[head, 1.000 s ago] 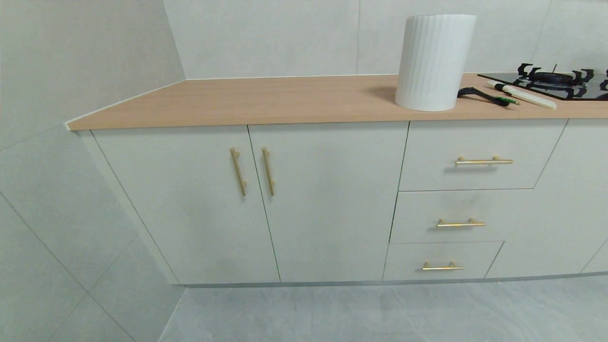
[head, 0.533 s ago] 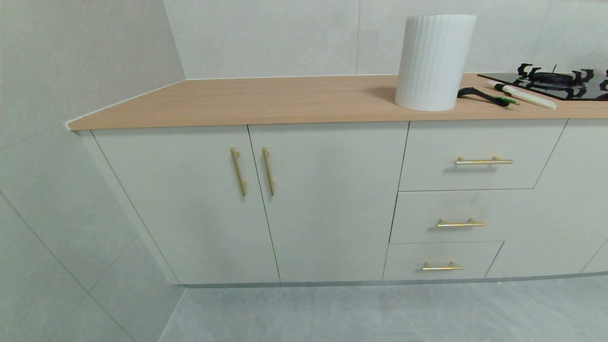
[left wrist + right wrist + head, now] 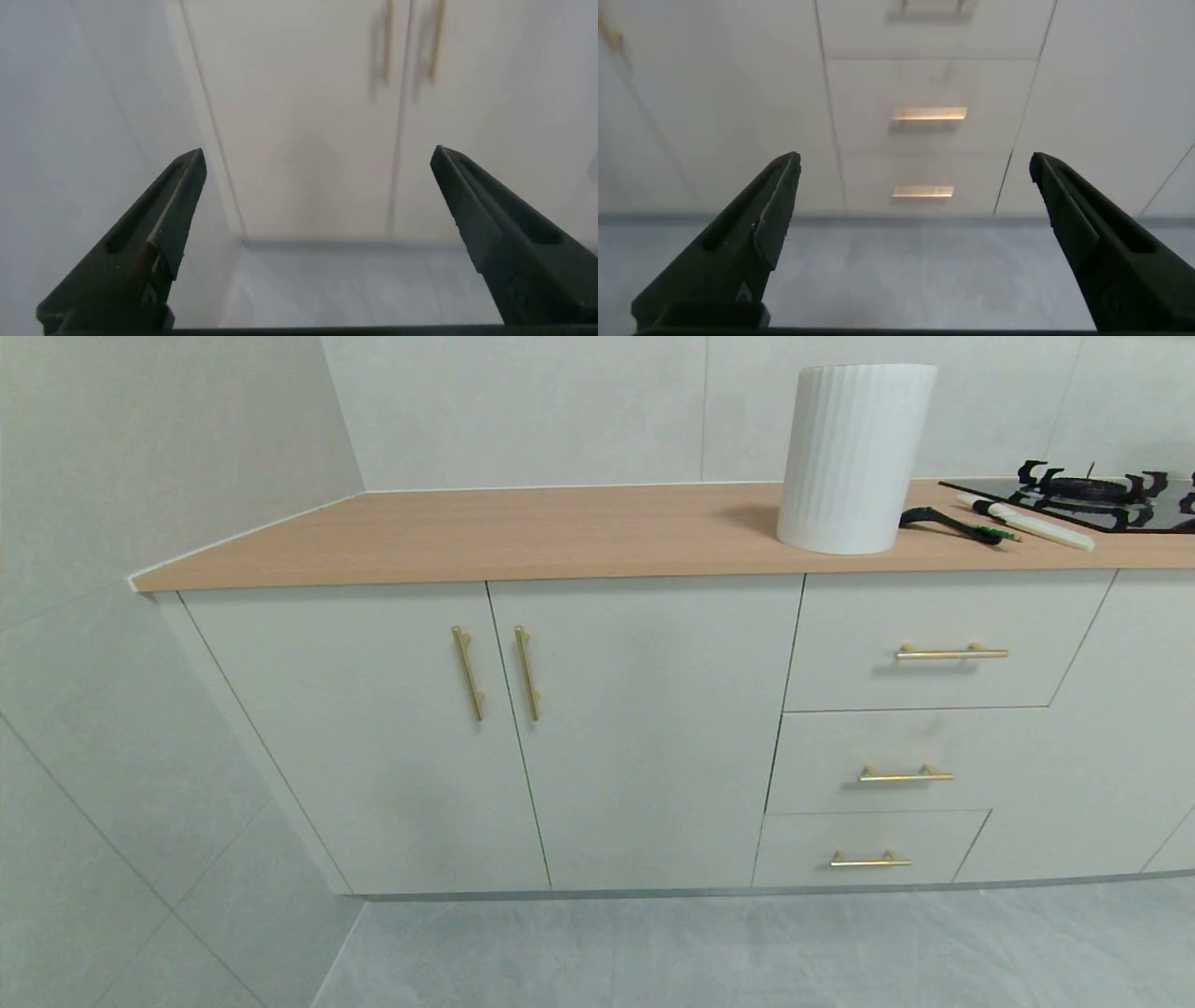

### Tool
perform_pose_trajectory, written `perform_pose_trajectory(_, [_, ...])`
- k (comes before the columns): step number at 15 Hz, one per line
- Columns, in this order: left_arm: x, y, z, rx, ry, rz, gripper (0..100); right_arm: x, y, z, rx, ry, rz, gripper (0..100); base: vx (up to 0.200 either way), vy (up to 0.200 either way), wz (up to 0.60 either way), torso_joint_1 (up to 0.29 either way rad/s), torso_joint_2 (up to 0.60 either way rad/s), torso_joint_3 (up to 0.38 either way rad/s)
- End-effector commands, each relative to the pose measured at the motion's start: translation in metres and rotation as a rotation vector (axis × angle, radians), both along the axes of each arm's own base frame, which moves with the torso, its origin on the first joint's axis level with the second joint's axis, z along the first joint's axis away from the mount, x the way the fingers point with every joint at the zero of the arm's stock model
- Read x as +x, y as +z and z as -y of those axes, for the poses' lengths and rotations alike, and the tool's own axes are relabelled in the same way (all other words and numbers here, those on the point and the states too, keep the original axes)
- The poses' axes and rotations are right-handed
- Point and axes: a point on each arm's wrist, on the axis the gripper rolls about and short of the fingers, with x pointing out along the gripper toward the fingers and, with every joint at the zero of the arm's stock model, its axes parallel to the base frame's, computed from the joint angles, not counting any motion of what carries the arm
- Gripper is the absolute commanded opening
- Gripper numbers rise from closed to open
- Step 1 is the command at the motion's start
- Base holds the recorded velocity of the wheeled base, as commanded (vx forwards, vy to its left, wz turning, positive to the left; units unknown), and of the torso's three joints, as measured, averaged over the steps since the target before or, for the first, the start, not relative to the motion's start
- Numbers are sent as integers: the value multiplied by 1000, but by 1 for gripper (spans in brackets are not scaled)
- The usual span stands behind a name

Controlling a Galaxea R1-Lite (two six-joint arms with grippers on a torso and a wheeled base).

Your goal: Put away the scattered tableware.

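The task is sitting at its very start, by my reading: two pieces of tableware are lying loose on the counter [image 3: 523, 532], and nothing is showing as stowed. A black utensil [image 3: 948, 525] is resting just beside the foot of the white ribbed holder [image 3: 854, 457], on its stove side, perhaps touching it. A white-handled utensil [image 3: 1027, 523] is lying just beyond that, alongside the edge of the stove [image 3: 1092, 495]. What kind of utensil each is I cannot tell. The holder is standing upright near the counter's front edge, above the drawers [image 3: 943, 653]; whether anything is inside it is hidden. The drawers and the doors [image 3: 495, 728] are all sitting closed, so both pieces are waiting to be picked up and put away, likely into the holder or a drawer.

The left gripper [image 3: 317, 154] is hanging low with its jaws spread wide and nothing between them, facing the doors down near the floor. The right gripper [image 3: 914, 159] is likewise gaping with nothing held, facing the lower drawers. The tableware is lying well apart from both, up on the counter and above where the jaws are pointing. Both arms are needing to rise, and the right one, being on the nearer side, is looking like the better candidate
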Motion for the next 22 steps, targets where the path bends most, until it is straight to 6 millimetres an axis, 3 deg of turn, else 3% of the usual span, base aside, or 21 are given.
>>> perform_pose_trajectory(1, [2, -11, 1, -44, -60, -60, 100, 0, -5, 0, 2, 9, -49, 100, 0, 0, 0, 0, 0, 0])
perform_pose_trajectory(18, [2, -12, 2, -51, -90, -69, 100, 1, -4, 0, 17, 9, -34, 100, 0, 0, 0, 0, 0, 0])
perform_pose_trajectory(22, [2, -12, 2, -52, -90, -69, 100, 1, -4, 0, 17, 11, -34, 100, 0, -200, 0, 0, 4, 5])
